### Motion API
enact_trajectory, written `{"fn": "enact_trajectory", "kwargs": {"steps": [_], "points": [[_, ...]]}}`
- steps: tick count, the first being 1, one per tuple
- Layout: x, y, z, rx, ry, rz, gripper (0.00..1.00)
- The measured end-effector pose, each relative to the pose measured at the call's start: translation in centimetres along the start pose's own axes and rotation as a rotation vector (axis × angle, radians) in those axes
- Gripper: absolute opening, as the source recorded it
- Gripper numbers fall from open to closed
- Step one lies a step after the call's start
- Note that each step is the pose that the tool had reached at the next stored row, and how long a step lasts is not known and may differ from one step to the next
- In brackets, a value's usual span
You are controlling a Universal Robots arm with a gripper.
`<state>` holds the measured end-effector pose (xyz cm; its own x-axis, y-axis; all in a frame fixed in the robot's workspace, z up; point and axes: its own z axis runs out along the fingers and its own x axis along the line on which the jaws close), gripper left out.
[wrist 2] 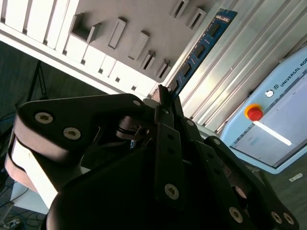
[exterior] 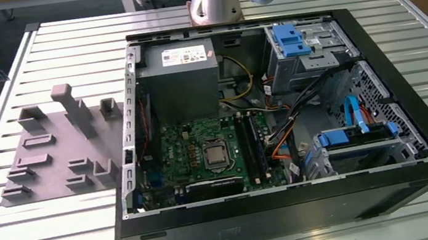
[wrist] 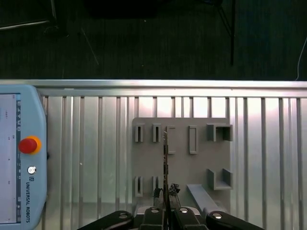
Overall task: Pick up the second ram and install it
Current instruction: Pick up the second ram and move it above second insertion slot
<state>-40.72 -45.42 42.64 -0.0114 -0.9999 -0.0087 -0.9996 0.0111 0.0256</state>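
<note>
A: Gripper (wrist 2: 165,93) nearest the lens; its state?
B: Jaws pinched on one end of the second ram (wrist 2: 204,43); stick ran straight out past the fingertips.
A: Beyond it?
B: Grey slotted holder (wrist: 201,163) on slatted table (wrist: 268,143), beyond the ram's far end.

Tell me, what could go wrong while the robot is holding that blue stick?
The hand pinches the ram stick near one end only, so the long free part might tilt or slip. The black slots in the computer are narrow, so a crooked stick might not seat. The cables beside those slots could perhaps get snagged.
</note>
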Motion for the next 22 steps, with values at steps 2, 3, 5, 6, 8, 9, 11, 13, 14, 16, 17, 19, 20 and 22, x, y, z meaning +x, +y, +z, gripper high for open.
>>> {"fn": "enact_trajectory", "kwargs": {"steps": [2,3,5,6,8,9,11,13,14,16,17,19,20,22], "points": [[0.0,0.0,-0.14,0.0,0.0,0.0,0.14],[0.0,0.01,-0.21,-0.0001,0.0,0.0,0.14],[-0.01,0.01,-0.34,0.0,0.0001,0.0,0.14],[-0.01,0.01,-0.4,0.0,0.0,0.0,0.14],[-0.01,0.02,-0.53,-0.0001,0.0,0.0,0.14],[-0.01,0.02,-0.59,0.0,0.0,0.0,0.14],[-0.01,0.02,-0.68,0.0,0.0,0.0,0.14],[-0.02,0.02,-0.81,0.0,0.0,0.0,0.14],[-0.02,0.02,-0.88,0.0,0.0,0.0,0.14],[-0.02,0.03,-0.97,0.0,0.0,0.0,0.14],[-0.02,0.03,-0.98,0.0001,-0.0001,0.0,0.14],[-0.03,0.03,-0.98,0.0004,-0.0001,0.0,0.14],[-0.03,0.0,-0.99,0.0003,0.0,0.0,0.14],[-0.03,-0.25,-0.99,0.0003,0.0001,0.0,0.14]]}}
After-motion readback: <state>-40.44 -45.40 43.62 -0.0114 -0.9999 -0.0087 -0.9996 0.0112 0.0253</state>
